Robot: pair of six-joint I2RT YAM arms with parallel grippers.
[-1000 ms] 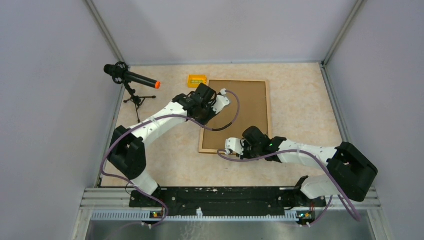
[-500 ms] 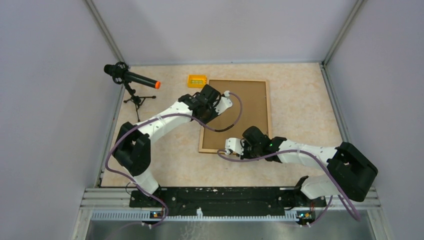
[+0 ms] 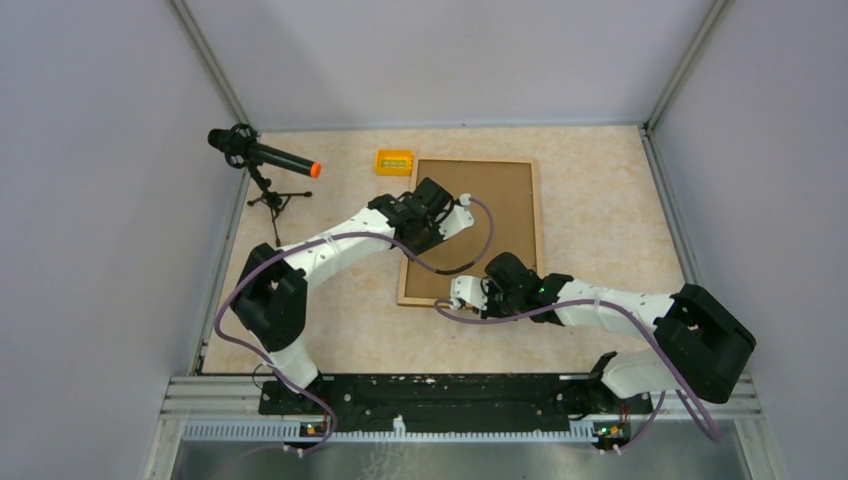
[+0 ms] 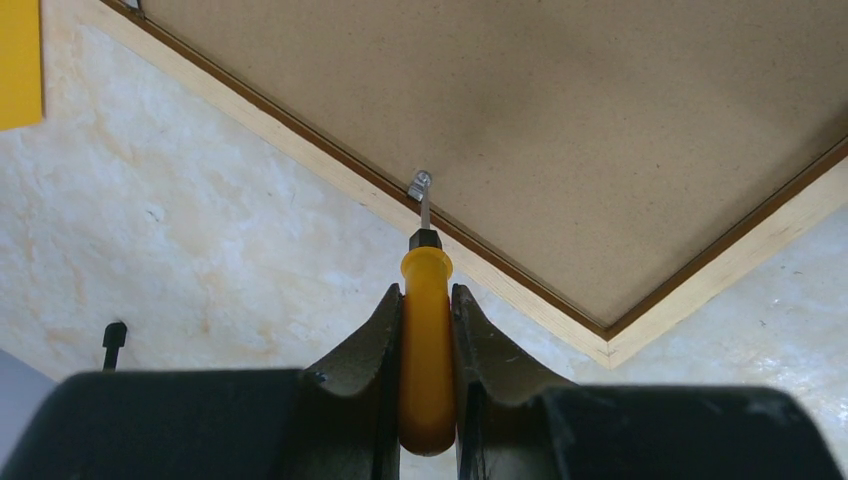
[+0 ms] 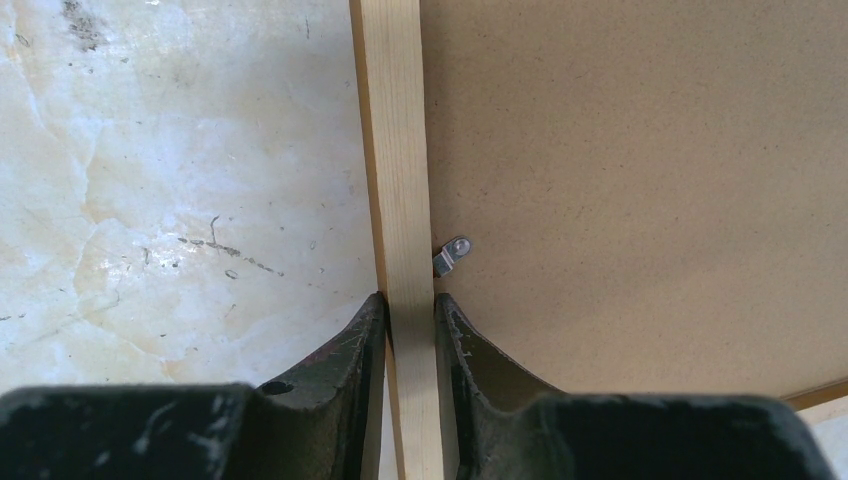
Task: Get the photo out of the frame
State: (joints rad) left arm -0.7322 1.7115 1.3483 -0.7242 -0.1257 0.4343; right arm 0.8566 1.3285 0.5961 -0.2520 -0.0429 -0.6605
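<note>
The frame (image 3: 505,200) lies back up on the table, its plain fibreboard back showing; the photo is hidden under it. My left gripper (image 3: 441,214) is over the frame's left rim, shut on a yellow-handled screwdriver (image 4: 427,300). The screwdriver's tip touches a small metal clip (image 4: 421,183) at the edge of the frame's back (image 4: 560,110). My right gripper (image 3: 463,292) is at the frame's near edge, shut on the pale wooden rim (image 5: 398,150). Another metal clip (image 5: 452,254) sits just beyond its right finger.
A small yellow box (image 3: 394,161) lies off the frame's far left corner and shows in the left wrist view (image 4: 20,60). A black telescope with an orange tip on a small tripod (image 3: 262,157) stands at the far left. Walls enclose three sides.
My left gripper has dipped a little over the frame's left rim, carrying the screwdriver. My right gripper has stayed on the rim.
</note>
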